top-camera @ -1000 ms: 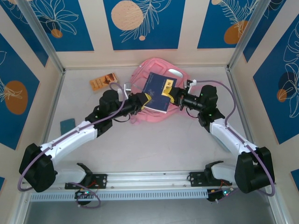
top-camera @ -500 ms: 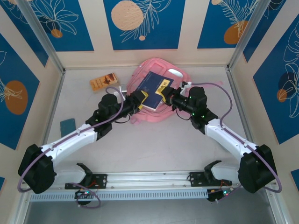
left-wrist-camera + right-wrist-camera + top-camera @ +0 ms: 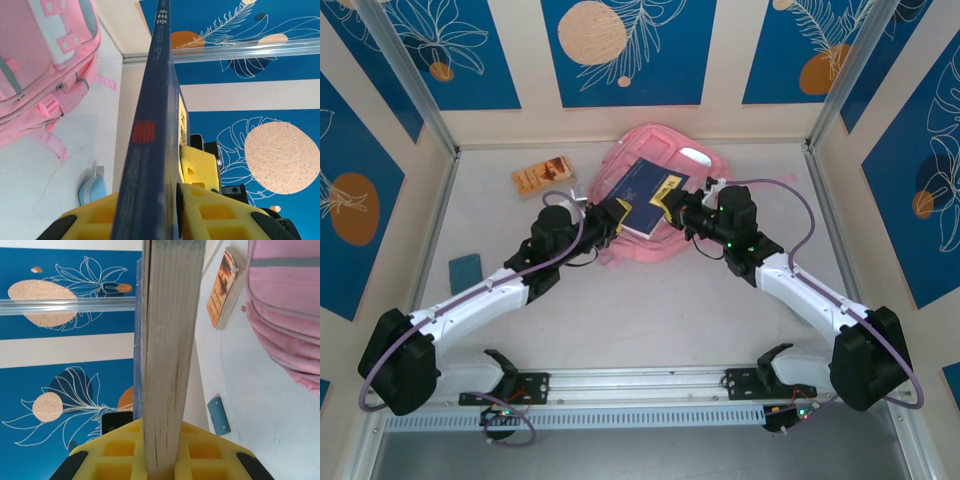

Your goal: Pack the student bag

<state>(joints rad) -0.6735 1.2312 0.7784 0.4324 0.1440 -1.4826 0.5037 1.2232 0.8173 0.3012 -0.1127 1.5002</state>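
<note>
My left jaws and right jaws are both clamped tight on a dark blue book with a yellow label (image 3: 646, 190), one at each end. They hold it over the large soft pink fabric backpack (image 3: 648, 146), which lies at the far middle of the pale grey worktop (image 3: 650, 310).

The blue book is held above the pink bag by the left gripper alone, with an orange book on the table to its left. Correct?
Not alone: the right gripper holds the blue book too, its yellow fingers shut on the page edge in the right wrist view. The left gripper, student bag and orange book are as stated.
</note>
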